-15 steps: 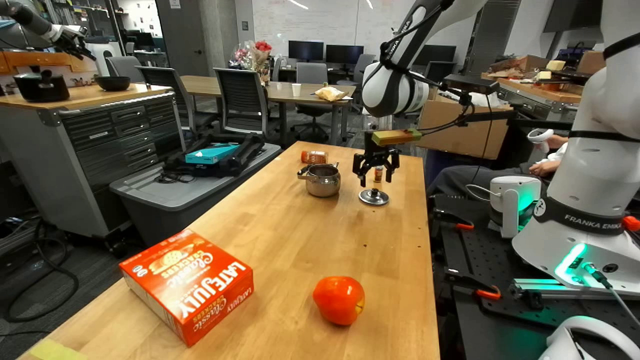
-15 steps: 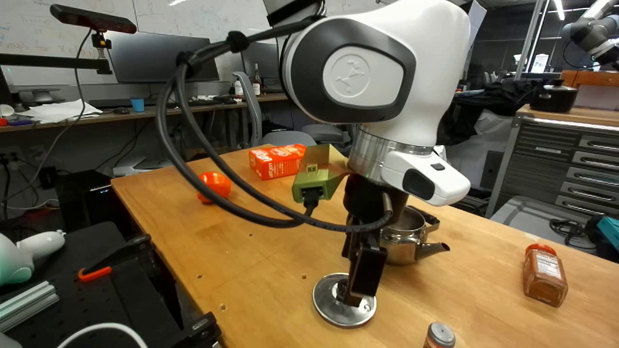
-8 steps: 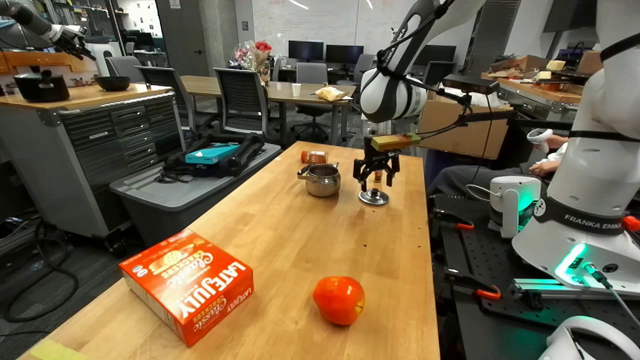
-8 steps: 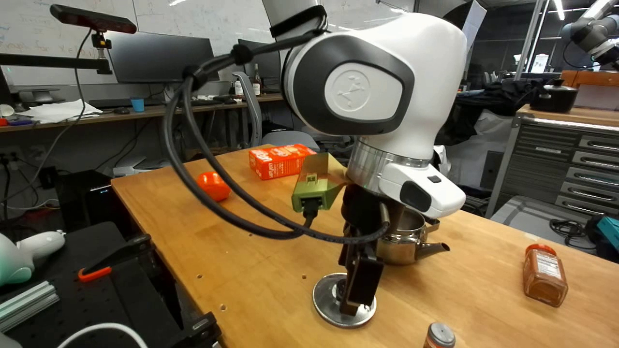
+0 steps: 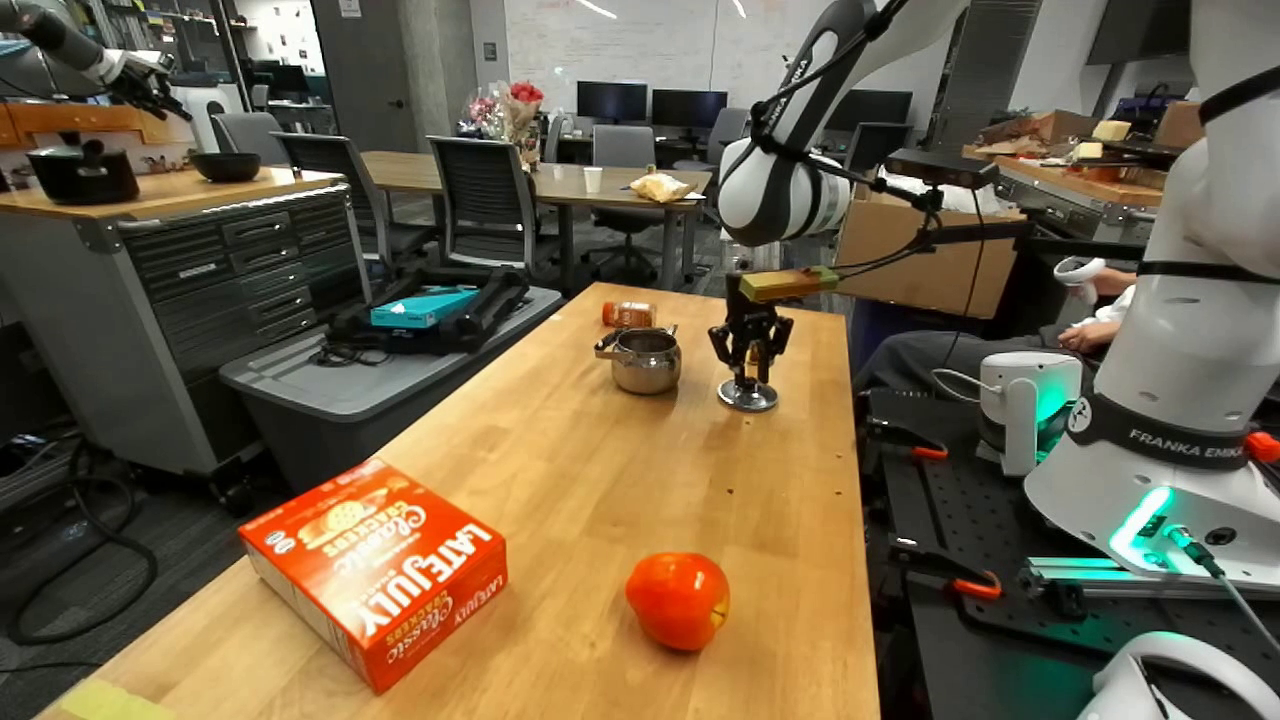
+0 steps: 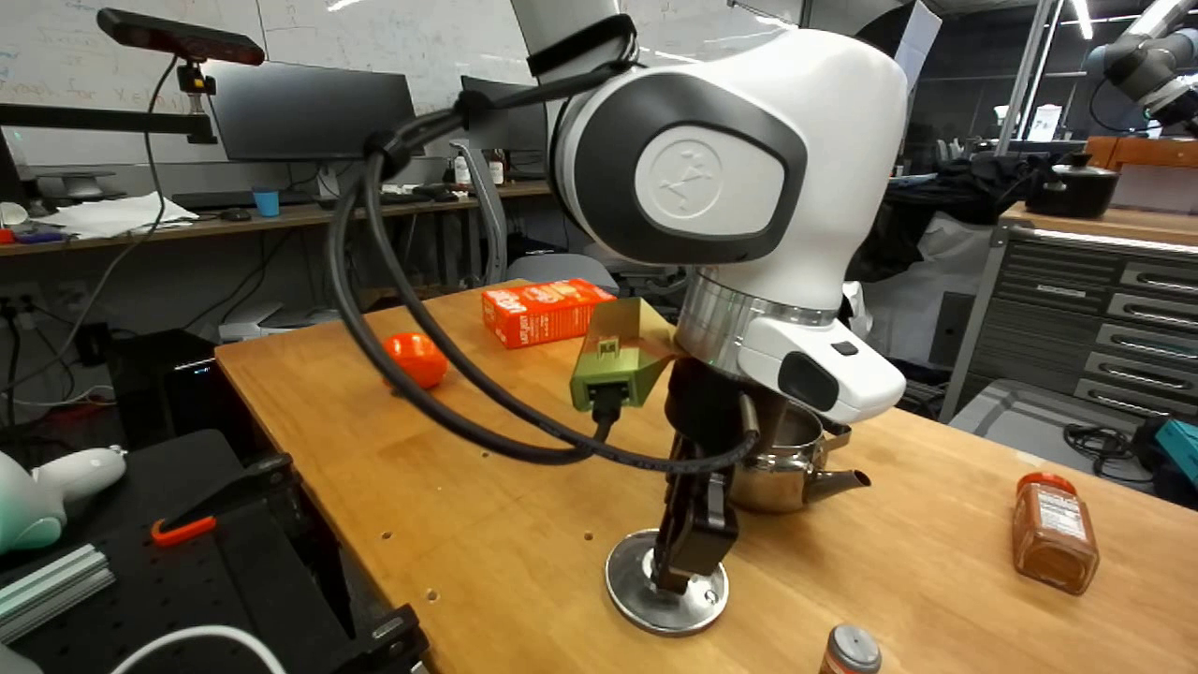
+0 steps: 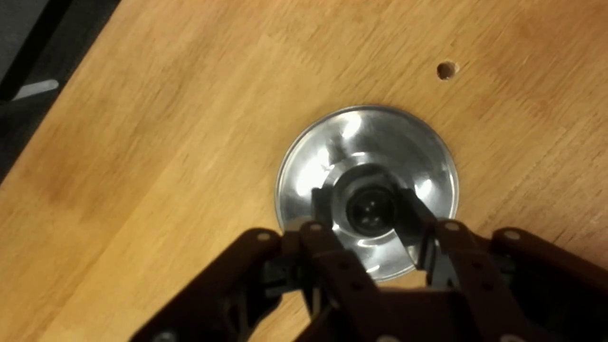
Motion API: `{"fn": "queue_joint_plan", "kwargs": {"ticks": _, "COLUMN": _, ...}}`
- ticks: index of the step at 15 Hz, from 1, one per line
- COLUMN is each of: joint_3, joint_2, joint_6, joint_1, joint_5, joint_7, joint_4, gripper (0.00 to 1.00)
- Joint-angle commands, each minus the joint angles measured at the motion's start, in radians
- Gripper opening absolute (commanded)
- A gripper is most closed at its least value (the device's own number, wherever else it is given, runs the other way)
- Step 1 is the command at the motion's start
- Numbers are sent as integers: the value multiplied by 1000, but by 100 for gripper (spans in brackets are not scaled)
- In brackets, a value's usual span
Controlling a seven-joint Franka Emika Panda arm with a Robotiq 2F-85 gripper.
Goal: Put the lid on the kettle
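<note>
The lid (image 7: 380, 128), a round silver disc with a dark knob (image 7: 371, 211), lies flat on the table, knob up. My gripper (image 7: 365, 197) is directly above it, pointing down, its fingers partly closed on either side of the knob. In the wrist view a strip of silver shows between the left finger (image 7: 322, 206) and the knob; the right finger (image 7: 413, 213) looks close against it, contact unclear. In an exterior view the fingertips reach down to the lid (image 5: 746, 401). The kettle (image 5: 645, 368) stands uncovered beside it, spout (image 6: 836, 483) visible, partly hidden by the arm.
A spice jar (image 6: 1055, 534) lies beyond the kettle, and a small grey-capped jar (image 6: 850, 651) stands near the lid. A red cracker box (image 5: 375, 570) and a red tomato-like ball (image 5: 680, 600) sit at the table's other end. The table edge runs close to the lid.
My gripper came down to the lid over the first half second. Since then its fingers have drawn inward around the knob. Lid and kettle have stayed in place.
</note>
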Motion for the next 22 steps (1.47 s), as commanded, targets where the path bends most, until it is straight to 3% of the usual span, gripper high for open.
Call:
{"fn": "queue_joint_plan", "kwargs": {"ticks": 1, "joint_3": 0, "joint_2": 9, "joint_6": -11, "joint_1": 6, "joint_5": 7, "joint_7": 19, "joint_4": 20, "gripper": 11}}
{"fn": "queue_joint_plan", "kwargs": {"ticks": 2, "joint_3": 1, "joint_2": 6, "joint_6": -14, "joint_1": 6, "joint_5": 9, "joint_7": 21, "joint_4": 20, "gripper": 5}}
{"fn": "queue_joint_plan", "kwargs": {"ticks": 3, "joint_3": 5, "joint_2": -1, "joint_6": -20, "joint_1": 4, "joint_5": 15, "joint_7": 18, "joint_4": 18, "gripper": 8}}
{"fn": "queue_joint_plan", "kwargs": {"ticks": 7, "joint_3": 27, "joint_2": -41, "joint_6": -39, "joint_1": 1, "joint_5": 44, "joint_7": -2, "joint_4": 4, "gripper": 7}}
{"fn": "queue_joint_plan", "kwargs": {"ticks": 15, "joint_3": 111, "joint_2": -246, "joint_6": -91, "joint_1": 17, "joint_5": 153, "joint_7": -75, "joint_4": -51, "gripper": 7}}
{"fn": "queue_joint_plan", "kwargs": {"ticks": 22, "joint_3": 112, "joint_2": -378, "joint_6": -145, "joint_1": 45, "joint_5": 194, "joint_7": -56, "joint_4": -8, "gripper": 7}}
